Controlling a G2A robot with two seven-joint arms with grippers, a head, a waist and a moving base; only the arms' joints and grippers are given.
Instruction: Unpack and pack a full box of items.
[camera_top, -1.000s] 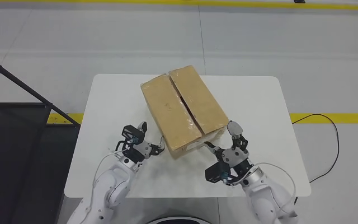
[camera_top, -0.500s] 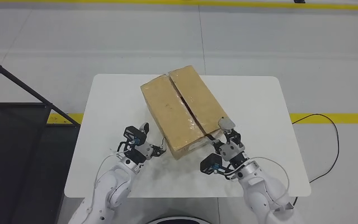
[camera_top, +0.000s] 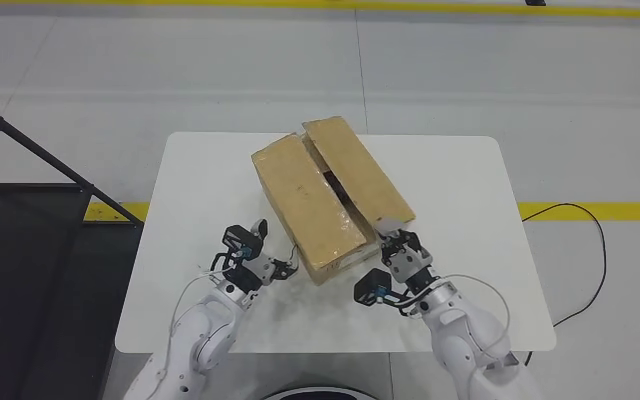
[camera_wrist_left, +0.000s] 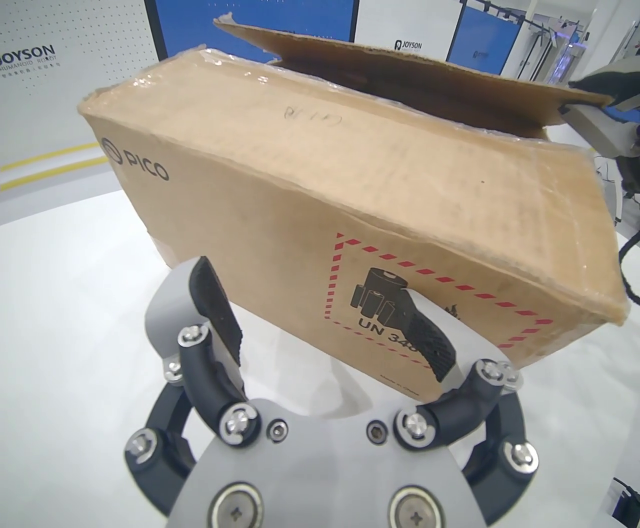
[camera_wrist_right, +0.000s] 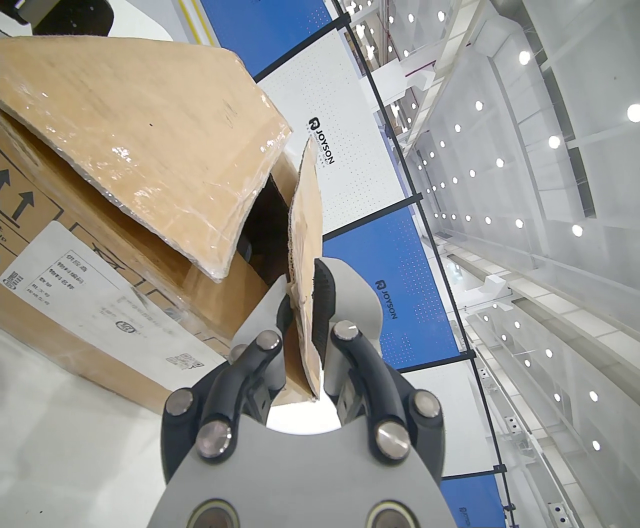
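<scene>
A brown cardboard box (camera_top: 318, 205) lies slantwise on the white table (camera_top: 200, 180), its two top flaps meeting along a middle seam. My right gripper (camera_top: 396, 240) is at the box's near right corner, shut on the corner of the right flap (camera_wrist_right: 306, 225), which is lifted off the box and shows a dark gap below. The other flap (camera_wrist_right: 135, 125) lies nearly flat. Beside the box's near left side my left gripper (camera_wrist_left: 305, 285) is open, its fingers (camera_wrist_left: 217, 305) close to the printed wall of the box (camera_wrist_left: 350, 200) and holding nothing.
Bare table surface lies to the left, right and front of the box. A black panel (camera_top: 50, 290) and a dark pole (camera_top: 60, 170) stand off the table's left edge. A cable (camera_top: 590, 260) runs on the floor at the right.
My right gripper moved in toward the box's near right corner and shut on the flap's corner; that flap has risen a little. The left arm stayed almost still.
</scene>
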